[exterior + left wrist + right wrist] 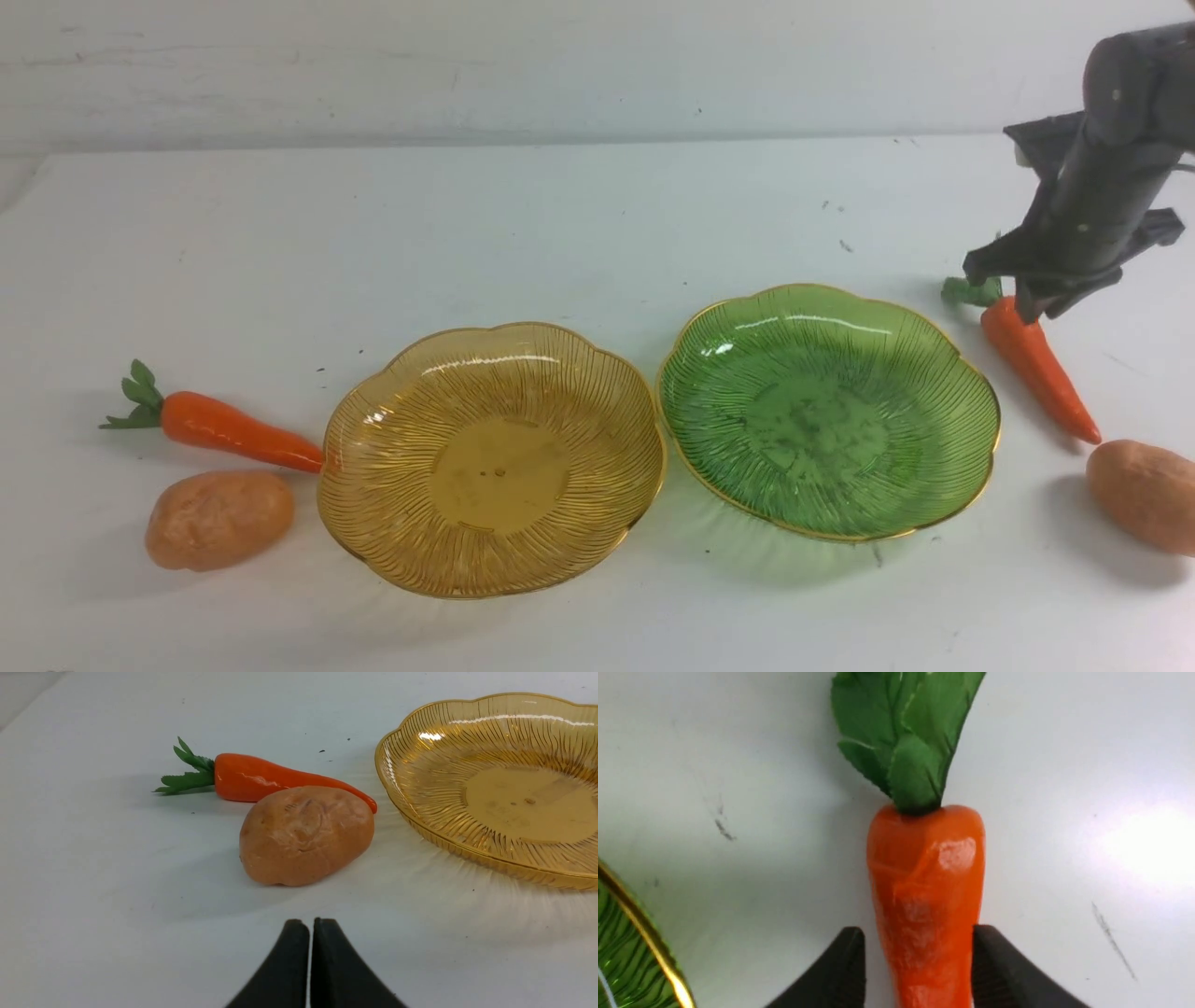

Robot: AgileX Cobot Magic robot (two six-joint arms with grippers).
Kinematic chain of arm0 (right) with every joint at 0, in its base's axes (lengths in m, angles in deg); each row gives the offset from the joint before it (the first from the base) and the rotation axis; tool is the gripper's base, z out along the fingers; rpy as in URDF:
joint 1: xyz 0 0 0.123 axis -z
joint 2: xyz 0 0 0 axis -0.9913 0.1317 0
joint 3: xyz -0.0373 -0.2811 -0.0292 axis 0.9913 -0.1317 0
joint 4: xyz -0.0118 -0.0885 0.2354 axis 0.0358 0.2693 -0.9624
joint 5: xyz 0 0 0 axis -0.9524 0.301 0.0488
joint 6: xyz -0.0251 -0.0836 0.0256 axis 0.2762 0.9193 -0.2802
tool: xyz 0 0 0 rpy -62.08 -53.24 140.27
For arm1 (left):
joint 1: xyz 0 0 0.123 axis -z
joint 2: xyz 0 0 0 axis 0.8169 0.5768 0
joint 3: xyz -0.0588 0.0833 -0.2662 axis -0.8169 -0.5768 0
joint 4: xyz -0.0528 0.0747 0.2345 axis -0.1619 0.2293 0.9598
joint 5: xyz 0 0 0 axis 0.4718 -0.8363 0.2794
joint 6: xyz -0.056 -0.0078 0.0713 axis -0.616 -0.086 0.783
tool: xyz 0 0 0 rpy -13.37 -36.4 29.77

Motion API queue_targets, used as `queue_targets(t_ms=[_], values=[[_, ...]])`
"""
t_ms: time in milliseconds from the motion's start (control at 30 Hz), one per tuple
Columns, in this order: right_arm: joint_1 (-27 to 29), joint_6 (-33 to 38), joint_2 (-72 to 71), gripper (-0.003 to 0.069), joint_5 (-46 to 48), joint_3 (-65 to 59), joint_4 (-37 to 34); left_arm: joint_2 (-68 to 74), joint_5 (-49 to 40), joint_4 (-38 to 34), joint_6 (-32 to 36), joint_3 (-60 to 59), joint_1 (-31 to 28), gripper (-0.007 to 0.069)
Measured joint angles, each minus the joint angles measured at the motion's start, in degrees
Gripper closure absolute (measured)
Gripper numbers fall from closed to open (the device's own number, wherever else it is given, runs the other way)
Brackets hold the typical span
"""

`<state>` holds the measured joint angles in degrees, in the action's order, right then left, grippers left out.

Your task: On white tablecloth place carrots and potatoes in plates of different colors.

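On the white tablecloth the amber-yellow plate and the green plate stand side by side, both empty. One carrot and one potato lie left of the amber plate. The other carrot and potato lie right of the green plate. My right gripper is down at this carrot's thick end. In the right wrist view the gripper straddles the carrot, one finger touching it, a thin gap at the other. My left gripper is shut and empty, short of the left potato.
The green plate's gold rim lies close beside the right carrot. In the left wrist view the left carrot lies behind the potato, its tip near the amber plate. A pale wall runs behind the table's far edge.
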<state>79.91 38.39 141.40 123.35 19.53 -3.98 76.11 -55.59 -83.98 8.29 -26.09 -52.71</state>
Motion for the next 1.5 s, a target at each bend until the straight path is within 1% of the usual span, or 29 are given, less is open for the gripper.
queue_targets(t_ms=[33, 133, 167, 200, 233, 300, 400, 533, 600, 733, 833, 1000, 1167, 1233, 1300, 1367, 1433, 1500], values=[[0.0, -0.3, 1.0, 0.0316, -0.1, 0.0, 0.0, 0.0, 0.0, 0.0, 0.0, 0.0, 0.0, 0.0627], [0.0, -1.0, 4.0, 0.0239, -0.3, 0.0, 0.3, 0.0, 0.0, 0.0, 0.0, 0.0, 0.0, 0.0627], [0.0, -1.2, 4.9, 0.023, -0.1, 0.1, 0.1, 0.0, 0.0, 0.0, 0.0, 0.0, 0.0, 0.0627], [0.0, -1.3, 5.0, 0.0234, -0.2, 0.2, 0.3, 0.0, 0.0, 0.0, 0.0, 0.0, 0.0, 0.0627], [0.0, -1.3, 5.1, 0.0261, 0.1, 0.4, 0.2, 0.0, 0.0, 0.0, 0.0, 0.0, 0.0, 0.0627], [0.0, -1.3, 5.3, 0.0346, 1.8, 1.2, 0.2, 0.0, 0.0, 0.0, 0.0, 0.0, 0.0, 0.0627], [0.0, -0.9, 5.4, 0.0343, 5.1, 4.9, 0.5, 0.0, 0.0, 0.0, 0.0, 0.0, 0.0, 0.0627], [0.0, -1.0, 2.9, 0.0343, 5.2, 9.7, -1.1, 0.0, 0.0, 0.0, 0.0, 0.0, 0.0, 0.0627], [0.0, -1.3, 0.7, 0.0343, 5.2, 10.6, -4.0, 0.0, 0.0, 0.0, 0.0, 0.0, 0.0, 0.0627], [-0.7, -1.3, -5.8, 0.0343, 5.4, 10.8, -13.2, 0.0, 0.0, 0.0, 0.0, 0.0, 0.0, 0.0627], [-2.8, -1.3, -8.5, 0.0343, 5.5, 9.9, -16.6, 0.0, 0.0, 0.0, -0.4, 0.0, 0.0, 0.0627], [-8.3, -0.5, -7.4, 0.0343, 5.7, 4.6, -16.8, 0.0, 0.0, 0.0, -0.5, 0.0, 0.0, 0.0627], [-11.5, 0.4, -4.5, 0.0332, 6.1, 1.3, -14.9, 0.0, 0.0, 0.0, -0.6, 0.0, 0.0, 0.0627], [-12.3, 0.3, -3.3, 0.0299, 6.1, 0.9, -14.1, 0.0, 0.0, 0.0, -0.6, 0.0, 0.0, 0.0627], [-12.7, -0.1, -2.5, 0.0251, 6.1, 0.8, -13.4, 0.0, 0.0, 0.0, -0.6, 0.0, 0.0, 0.0627], [-12.7, -1.3, -1.5, 0.0146, 5.9, 0.6, -12.5, 0.0, 0.0, 0.0, -0.6, 0.0, 0.0, 0.0627], [-12.6, -2.1, -1.8, 0.0062, 5.9, 0.6, -11.1, 0.0, 0.0, 0.0, -0.6, 0.0, 0.0, 0.0627], [-12.6, -2.8, -2.6, 0.0018, 5.8, 0.5, -10.4, 0.0, 0.0, 0.0, -0.6, 0.0, 0.0, 0.0627]])
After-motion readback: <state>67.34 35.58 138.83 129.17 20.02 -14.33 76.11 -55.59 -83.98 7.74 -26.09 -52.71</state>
